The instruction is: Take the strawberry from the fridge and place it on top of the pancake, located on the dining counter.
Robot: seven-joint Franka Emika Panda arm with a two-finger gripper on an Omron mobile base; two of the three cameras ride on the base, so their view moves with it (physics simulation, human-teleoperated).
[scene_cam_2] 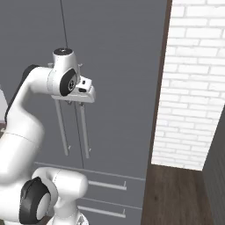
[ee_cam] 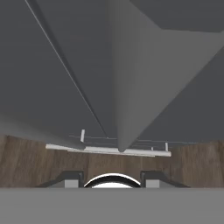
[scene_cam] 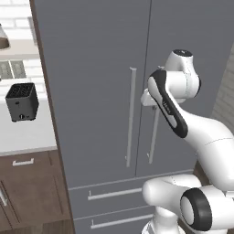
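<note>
Hand view looks down the fridge (ee_cam: 65, 65) front: the gripper (ee_cam: 113, 177) is by a long vertical bar handle (ee_cam: 124, 87), jaws apart and empty, with the bar on the fridge side of the fingertips. Below the handle a drawer pull (ee_cam: 109, 150) crosses, with wooden floor (ee_cam: 39, 162) beneath. In the left base view the arm reaches to the right door's handle (scene_cam: 154, 132). The fridge doors are shut. Beyond the fridge's left edge, a dark toaster (scene_cam: 22, 101) stands on the white counter (scene_cam: 23, 132).
</note>
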